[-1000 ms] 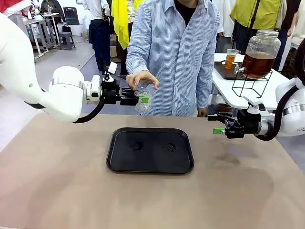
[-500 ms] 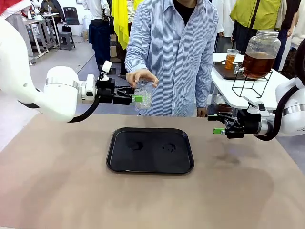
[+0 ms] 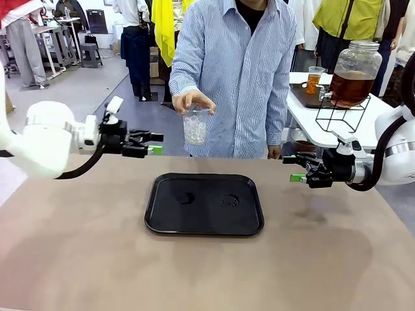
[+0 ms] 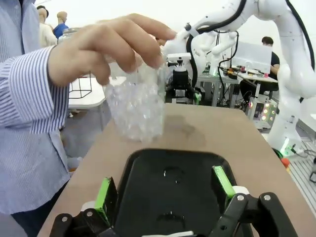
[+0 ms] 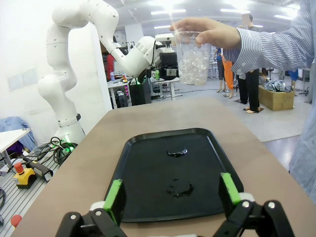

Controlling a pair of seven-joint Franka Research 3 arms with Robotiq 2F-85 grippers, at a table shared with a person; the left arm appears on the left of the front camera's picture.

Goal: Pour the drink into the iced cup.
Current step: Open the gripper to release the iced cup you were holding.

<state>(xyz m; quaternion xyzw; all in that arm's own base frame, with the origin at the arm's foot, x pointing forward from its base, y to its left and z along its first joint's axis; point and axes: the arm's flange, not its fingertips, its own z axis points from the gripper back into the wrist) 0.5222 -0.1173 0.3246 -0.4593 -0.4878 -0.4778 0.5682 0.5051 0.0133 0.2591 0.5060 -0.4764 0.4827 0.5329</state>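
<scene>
Left arm: coming in from the left edge of the front view, forearm lying level above the near-left part of the worktop (image 3: 78,259), wrist pointing toward the middle.
Left pincer (image 3: 153,144): standing spread with nothing between its green pads (image 4: 105,193), apart from the iced cup and to its left.
Right arm: reaching in from the right, elbow bent, wrist held level above the right side of the worktop and pointing left.
Right pincer (image 3: 296,168): hanging spread and empty, well to the right of the black tray; in its own wrist view the two fingers are framing the tray's near edge.
Person's hand (image 3: 192,102): gripping the iced cup from above, fingers curled over the rim, forearm in a striped sleeve (image 3: 185,55) angling down to it.
Iced cup (image 3: 195,127): a clear cup packed with ice, hanging in the air above the far edge of the worktop, behind the tray and not touching it.
Black tray (image 3: 159,217): lying flat in the middle of the worktop, showing two small wet patches on its surface.
Drink (image 3: 350,88): sitting as amber-brown liquid in a large glass jar on a black wire stand on a white side table (image 3: 324,129) at the far right, well apart from the cup and both pincers.
Small glass (image 3: 314,79): standing just left of the jar, holding amber liquid.
</scene>
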